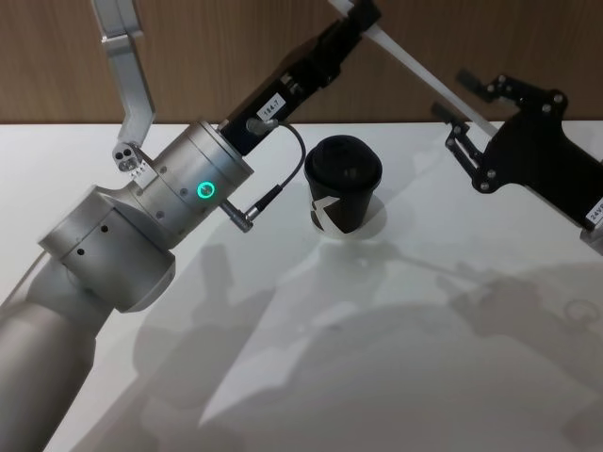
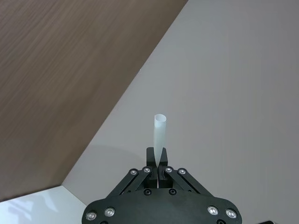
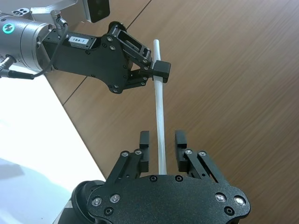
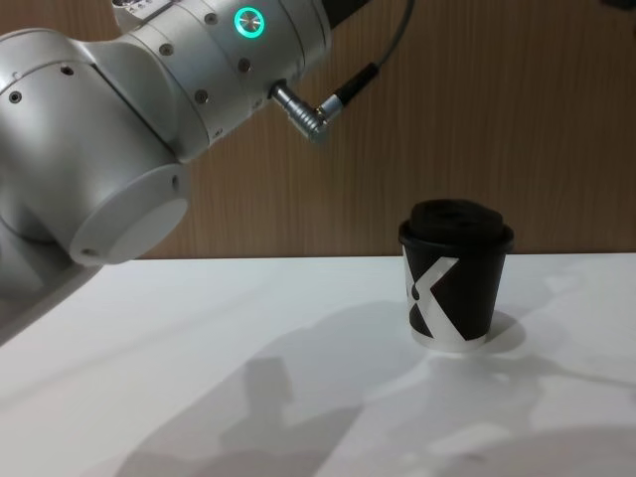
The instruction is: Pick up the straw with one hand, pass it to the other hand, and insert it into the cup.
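Pickup's done: my left gripper (image 3: 158, 71) pinches the straw (image 3: 160, 116) high above the table. My right gripper (image 3: 162, 142) straddles its other end, partly open. Handover's done, next the cup (image 1: 342, 188) below.

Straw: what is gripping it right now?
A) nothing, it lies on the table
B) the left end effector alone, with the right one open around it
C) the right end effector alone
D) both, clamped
B: the left end effector is shut on the straw, while the right end effector stands open on either side of it.
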